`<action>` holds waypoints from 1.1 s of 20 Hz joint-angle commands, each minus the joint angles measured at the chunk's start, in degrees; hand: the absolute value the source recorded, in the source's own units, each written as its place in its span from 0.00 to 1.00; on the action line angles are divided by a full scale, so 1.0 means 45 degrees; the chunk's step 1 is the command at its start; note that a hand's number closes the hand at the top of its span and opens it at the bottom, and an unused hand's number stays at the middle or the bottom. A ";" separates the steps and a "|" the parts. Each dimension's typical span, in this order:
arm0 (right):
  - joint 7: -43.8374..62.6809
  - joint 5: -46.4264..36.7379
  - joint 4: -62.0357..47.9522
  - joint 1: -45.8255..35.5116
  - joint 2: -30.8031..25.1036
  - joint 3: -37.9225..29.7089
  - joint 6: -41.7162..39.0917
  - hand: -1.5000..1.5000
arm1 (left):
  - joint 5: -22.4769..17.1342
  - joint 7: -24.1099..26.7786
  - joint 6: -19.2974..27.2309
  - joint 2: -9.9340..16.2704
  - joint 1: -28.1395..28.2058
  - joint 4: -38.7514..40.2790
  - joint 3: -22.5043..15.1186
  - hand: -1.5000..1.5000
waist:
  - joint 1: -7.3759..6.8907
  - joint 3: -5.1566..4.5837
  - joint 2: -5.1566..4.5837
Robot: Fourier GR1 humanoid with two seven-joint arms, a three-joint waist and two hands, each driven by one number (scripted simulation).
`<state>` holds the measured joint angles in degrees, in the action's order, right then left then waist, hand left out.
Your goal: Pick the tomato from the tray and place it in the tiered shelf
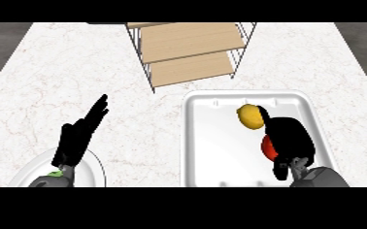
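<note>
A red tomato (268,148) lies in the white tray (215,140) at the lower right, mostly hidden under my right hand (290,135), whose fingers curl over and round it. A yellow lemon (249,116) sits in the tray just beyond that hand, touching its fingertips. The tiered shelf (190,53), with wooden boards in a wire frame, stands at the back centre, past the tray's far edge. My left hand (80,135) rests open at the lower left, fingers straight and pointing up.
A white plate (93,171) with a small green item (53,174) shows under my left wrist at the bottom left. The white marbled counter (64,77) spreads on both sides of the shelf.
</note>
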<state>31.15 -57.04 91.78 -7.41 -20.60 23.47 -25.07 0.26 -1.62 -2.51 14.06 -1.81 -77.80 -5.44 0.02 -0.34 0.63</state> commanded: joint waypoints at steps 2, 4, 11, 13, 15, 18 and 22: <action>-0.0776 -0.0576 -0.1612 -0.0629 0.0888 0.0317 0.0596 1.00 | 0.0088 -0.0871 -0.0143 -0.0199 0.0063 -0.0603 -0.0074 0.50 | -0.0092 0.0080 -0.0143; -0.1348 -0.0540 -0.1418 -0.0348 0.0467 -0.0091 0.0692 1.00 | 0.0412 0.0341 -0.0061 -0.0341 -0.0045 0.0800 0.0163 0.50 | -0.0023 0.0075 -0.0150; -0.1064 -0.1751 0.0077 0.0441 0.0660 -0.0310 0.1693 1.00 | 0.0457 -0.0638 -0.0282 -0.0305 0.1195 -0.1628 0.0095 0.50 | -0.0033 0.0078 -0.0117; -0.0696 -0.1007 0.1033 0.0251 0.0739 -0.1128 0.0872 1.00 | 0.1059 0.0102 0.0316 -0.0852 0.0104 0.0357 0.0095 0.50 | 0.0051 0.0072 -0.0133; 0.1028 -0.1089 0.1733 0.0322 0.2270 -0.0639 0.0578 1.00 | 0.0756 0.0017 -0.0033 -0.0610 0.0842 -0.0528 0.0088 0.50 | 0.0013 0.0071 -0.0117; 0.2491 -0.1313 0.2997 0.0890 0.3365 -0.0097 0.0376 1.00 | 0.0752 -0.0482 -0.0011 -0.0618 0.0108 -0.0306 0.0274 0.50 | 0.0085 0.0069 -0.0105; 0.2665 -0.0701 0.5642 0.0670 0.2642 -0.1286 -0.0589 1.00 | 0.0356 -0.0087 -0.0491 -0.0323 -0.0072 0.0291 0.0814 0.50 | 0.0165 0.0065 -0.0101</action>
<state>39.88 -60.87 107.12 -5.90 -8.75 18.91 -24.86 2.98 -2.67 -3.40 11.82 -0.55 -79.57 -3.74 0.33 0.03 0.26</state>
